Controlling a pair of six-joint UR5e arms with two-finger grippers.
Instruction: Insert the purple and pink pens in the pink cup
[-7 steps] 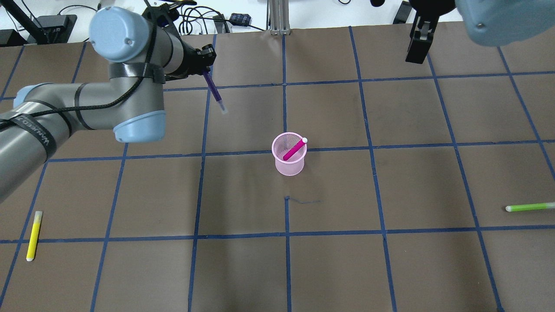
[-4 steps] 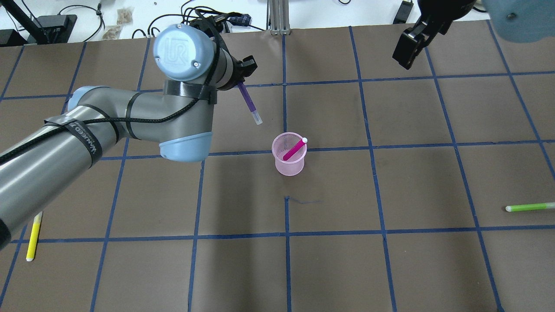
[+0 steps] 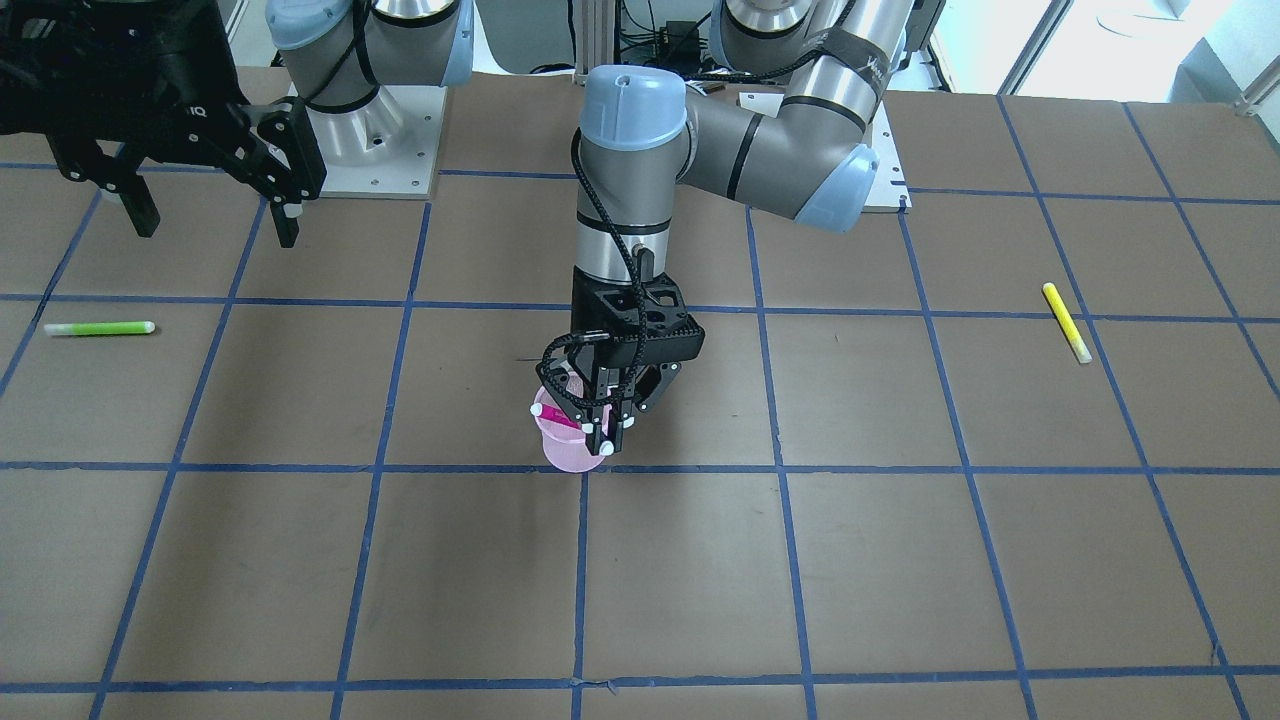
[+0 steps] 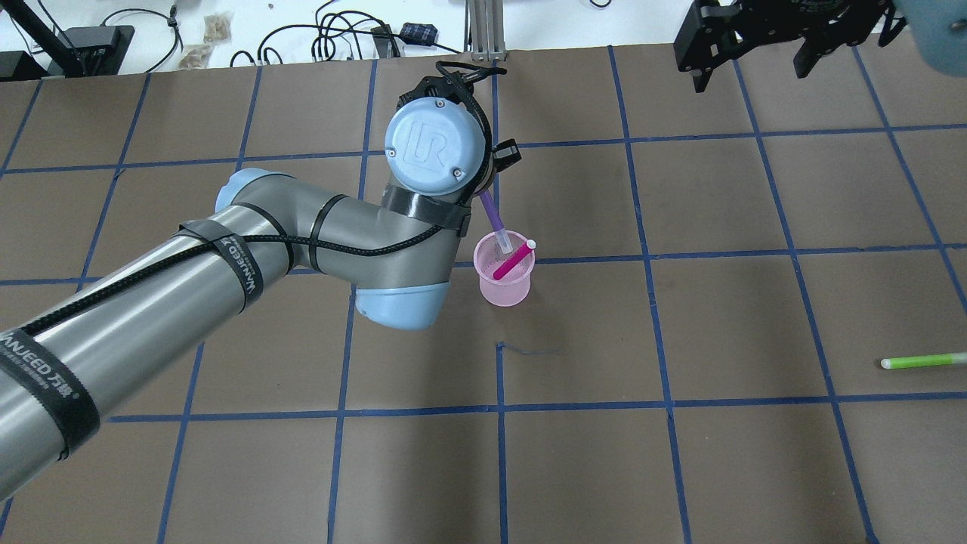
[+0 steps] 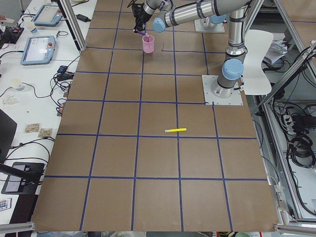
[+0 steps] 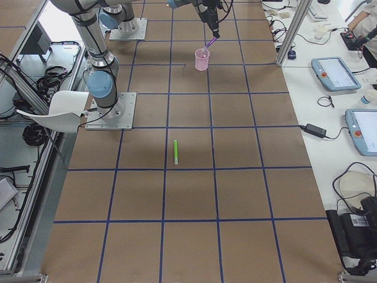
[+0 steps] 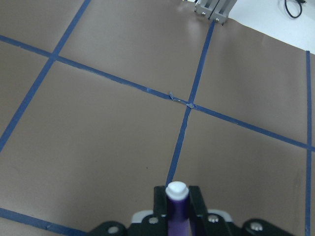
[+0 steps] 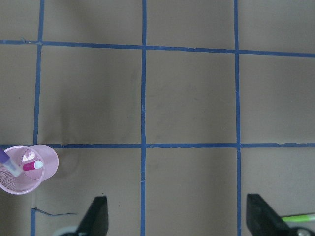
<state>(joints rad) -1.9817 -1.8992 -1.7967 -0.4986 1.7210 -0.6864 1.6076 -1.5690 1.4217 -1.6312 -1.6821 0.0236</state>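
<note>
The pink mesh cup (image 4: 505, 289) stands near the table's middle with the pink pen (image 4: 514, 260) leaning inside it. My left gripper (image 3: 603, 438) hangs right over the cup (image 3: 558, 453), shut on the purple pen (image 4: 492, 217). The purple pen slants down and its lower tip is inside the cup's mouth. In the left wrist view the pen's white end (image 7: 176, 190) sits between the shut fingers. My right gripper (image 4: 752, 53) is open and empty at the far right. The right wrist view shows the cup (image 8: 43, 173) and both pens.
A green pen (image 4: 920, 361) lies on the right side of the table. A yellow pen (image 3: 1066, 322) lies on the robot's left side, hidden under my left arm in the overhead view. Cables and boxes sit beyond the table's far edge.
My left arm has swung right with the purple pen, from the left to over the cup, and the pen's tip now dips into the cup. The right gripper has turned and lifted back.
</note>
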